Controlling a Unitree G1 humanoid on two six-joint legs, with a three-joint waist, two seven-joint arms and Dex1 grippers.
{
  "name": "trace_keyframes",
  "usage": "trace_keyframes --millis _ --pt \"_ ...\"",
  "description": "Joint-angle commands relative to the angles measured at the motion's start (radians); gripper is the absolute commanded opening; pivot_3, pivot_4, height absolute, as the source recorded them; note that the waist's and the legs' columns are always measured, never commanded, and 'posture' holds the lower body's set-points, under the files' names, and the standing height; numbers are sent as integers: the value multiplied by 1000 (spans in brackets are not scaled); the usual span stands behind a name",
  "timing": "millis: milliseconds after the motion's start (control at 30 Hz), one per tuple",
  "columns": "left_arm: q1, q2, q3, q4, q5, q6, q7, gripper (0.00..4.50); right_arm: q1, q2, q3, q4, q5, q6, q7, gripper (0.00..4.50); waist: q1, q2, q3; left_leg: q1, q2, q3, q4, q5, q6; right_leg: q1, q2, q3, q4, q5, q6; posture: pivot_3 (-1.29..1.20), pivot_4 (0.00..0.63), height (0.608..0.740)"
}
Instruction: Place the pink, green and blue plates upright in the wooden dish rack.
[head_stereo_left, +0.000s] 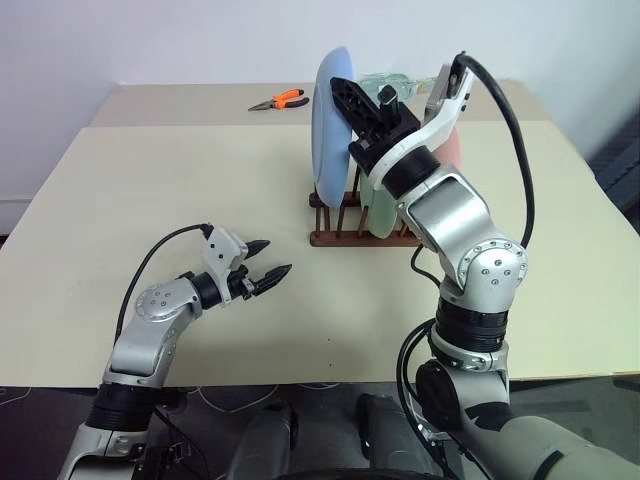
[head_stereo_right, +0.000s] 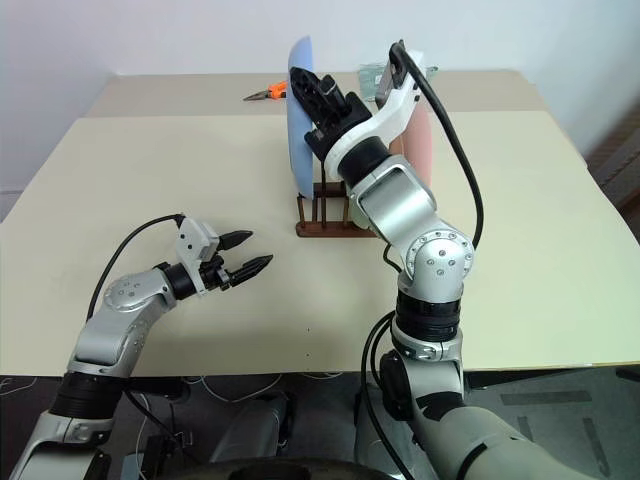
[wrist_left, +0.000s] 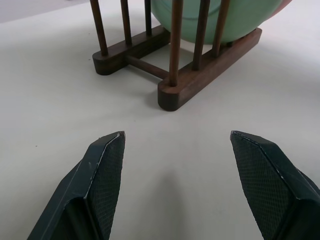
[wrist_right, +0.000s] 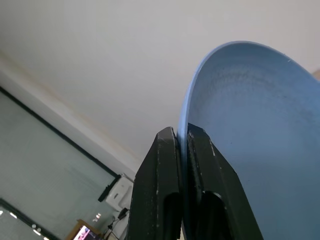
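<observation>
Above the near-left end of the wooden dish rack (head_stereo_left: 345, 225) stands the blue plate (head_stereo_left: 328, 125), upright on edge, rim clamped between the shut black fingers of the right gripper (wrist_right: 182, 145). Faces left and right, so lies parallel to the slots between the pegs and crosswise to the long axis of the rack, which runs left to right over the table (head_stereo_left: 150, 200). Lower edge reaches down among the first pegs; cannot tell whether it rests on the base yet. Just behind, toward the right: the green plate (wrist_left: 220, 20), already seated between pegs, and past it the pink plate (head_stereo_right: 415, 140), also upright. Grip sits on the upper rim on the side toward the robot, with the wrist reaching up from below and from the right, so the plate lies forward and left of the hand. By judgement, last plate of three, nearly home; remaining move looks like a straight lowering along the slot, then a release. Left gripper (head_stereo_left: 268, 270), fingers spread wide and empty, hovers low over the table, well apart from the rack and pointing toward its near end; nearer to the base, should the rack need steadying. Orange pliers (head_stereo_left: 279, 100) at the far edge, out of the way.
</observation>
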Motion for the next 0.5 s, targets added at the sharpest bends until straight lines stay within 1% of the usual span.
trace_keyframes --millis 33,133,167,200,233,267,367,433,467,500 --pt "-17 5 8 -31 -8 -6 -8 3459 -14 11 -10 76 -49 -33 10 22 0 0 0 0 0 0 0 0 0 0 0 0 0 0 0 0 150 740" --pt "-15 9 13 -40 -11 -2 -8 3459 -45 -13 3 129 -120 -40 64 954 0 0 0 0 0 0 0 0 0 0 0 0 0 0 0 0 150 740" --pt "-15 10 14 -43 -11 0 -7 3459 -63 -27 14 133 -147 -39 91 1444 0 0 0 0 0 0 0 0 0 0 0 0 0 0 0 0 150 740" --pt "-14 11 15 -45 -11 1 -7 3459 -80 -41 24 131 -171 -35 114 1842 -1 1 1 0 0 0 0 0 0 -1 0 0 0 0 0 0 150 740" --pt "-12 11 16 -48 -12 3 -6 3459 -96 -61 41 119 -200 -24 138 2445 -1 1 1 -1 0 1 0 0 0 -1 0 0 0 0 0 0 150 740" --pt "-11 11 17 -51 -12 5 -4 3459 -109 -95 69 100 -241 -9 172 2835 -1 1 1 -1 0 1 0 0 0 -1 0 0 0 0 0 0 150 740" --pt "-7 10 16 -57 -11 8 -1 3459 -129 -187 144 43 -356 12 272 2835 0 0 0 -1 0 1 -1 0 0 -1 0 0 0 0 0 0 150 740" --pt "-4 8 15 -62 -10 10 4 3459 -142 -326 210 -42 -493 -9 392 2835 0 0 0 -1 0 1 -1 0 0 -1 0 0 0 0 0 0 150 740" --pt "-2 6 14 -64 -9 9 7 3459 -139 -391 211 -77 -536 -24 445 2835 6 0 1 -1 0 1 0 0 0 -1 0 0 0 0 0 0 150 740" --pt "0 8 16 -63 -7 6 8 3459 -119 -470 176 -109 -541 -27 510 2835 8 0 0 -2 -1 0 1 0 0 -1 0 0 -1 -1 1 0 150 740"
